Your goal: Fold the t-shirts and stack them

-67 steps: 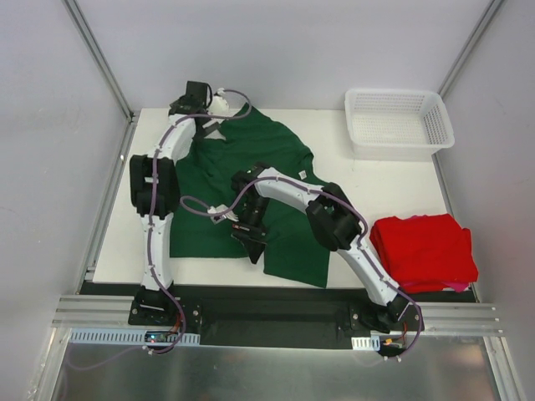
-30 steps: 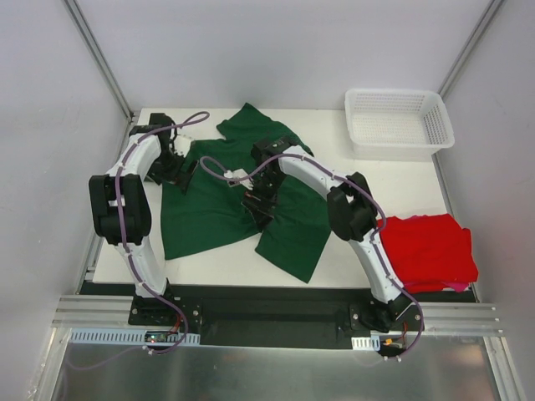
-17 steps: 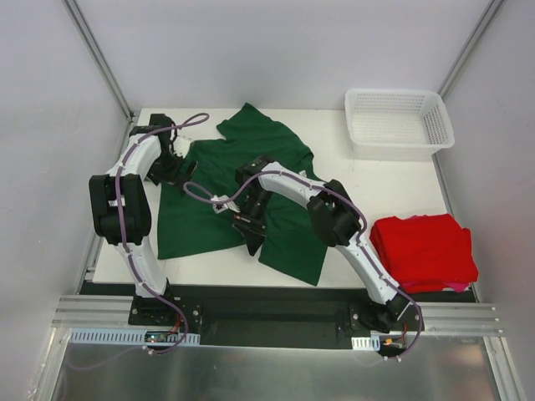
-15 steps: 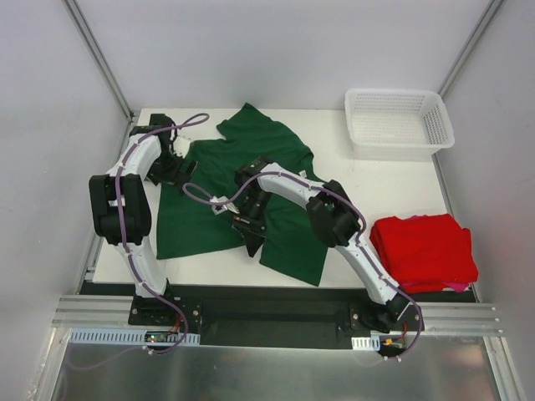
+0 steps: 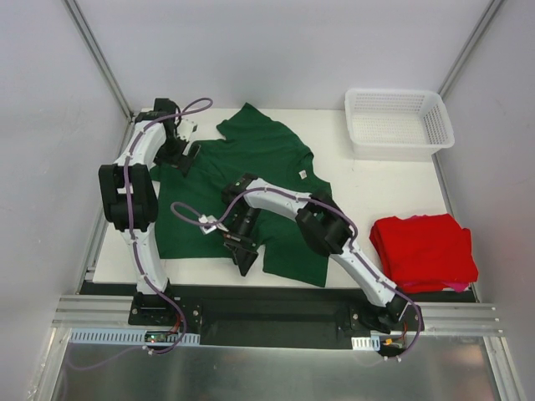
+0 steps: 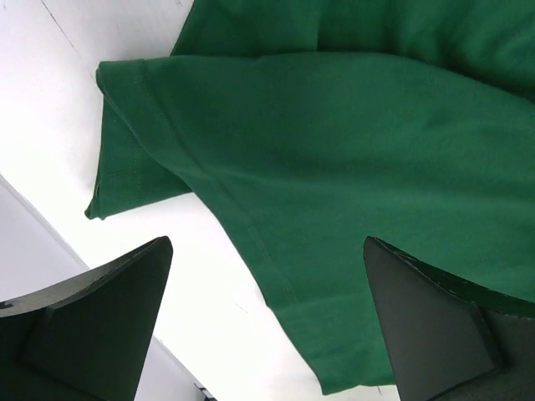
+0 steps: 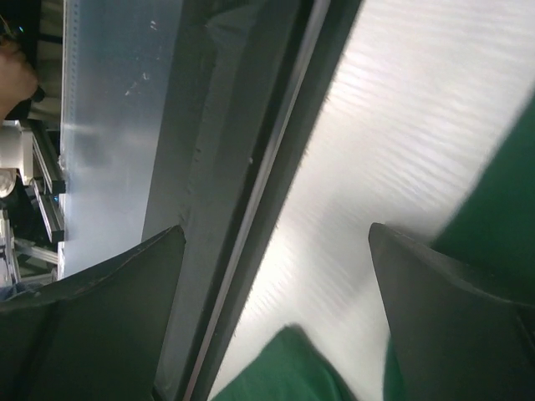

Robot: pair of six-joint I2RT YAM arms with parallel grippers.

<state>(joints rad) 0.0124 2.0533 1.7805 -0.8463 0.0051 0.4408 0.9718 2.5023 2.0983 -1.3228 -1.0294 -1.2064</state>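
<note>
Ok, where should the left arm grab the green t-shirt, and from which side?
Probably the bottom hem edge below the open left gripper, approached from the bare table side. That edge lies flat and free, so a finger could slide under it; further in, the green t-shirt is one broad sheet with no edge to pinch.

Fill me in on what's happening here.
The robot is working on a green shirt, spread across the table and not yet folded. The left gripper is open over its far left bottom hem corner; the right gripper is open at its near hem. Neither holds cloth. A red shirt lies folded at the right edge, with a basket beyond it.
</note>
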